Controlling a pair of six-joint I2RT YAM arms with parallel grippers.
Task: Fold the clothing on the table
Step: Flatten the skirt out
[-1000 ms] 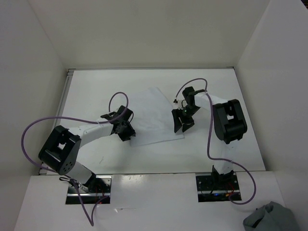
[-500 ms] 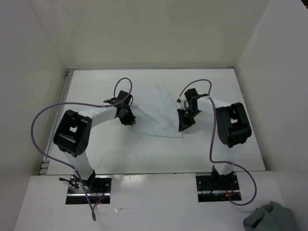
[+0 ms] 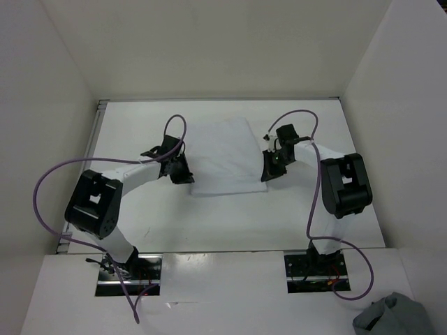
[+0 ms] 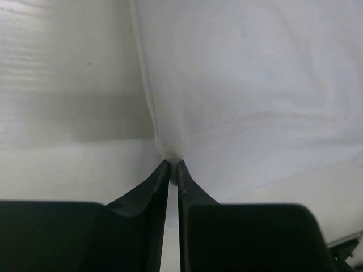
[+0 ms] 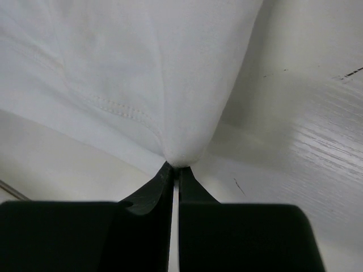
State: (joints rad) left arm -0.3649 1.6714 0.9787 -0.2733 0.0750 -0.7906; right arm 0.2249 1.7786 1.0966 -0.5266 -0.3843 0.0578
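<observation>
Plain white walls (image 3: 209, 42) on three sides, apparently matte.

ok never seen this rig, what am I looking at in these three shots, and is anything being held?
It's two robot arms bolted side by side at the near edge of a white table, each ending in a two-finger gripper. The wide shot comes from a fixed camera above and behind them, so their bases sit at the bottom. The two close-ups come from cameras on the wrists, looking along each arm's own black fingers. On the table lies one white piece of clothing, spread fairly flat between the arms. The left gripper is pinched shut on its left edge and the right gripper on its right edge; the fabric puckers at both tips. A grey-blue cloth bundle sits apart at the wide shot's bottom right.
</observation>
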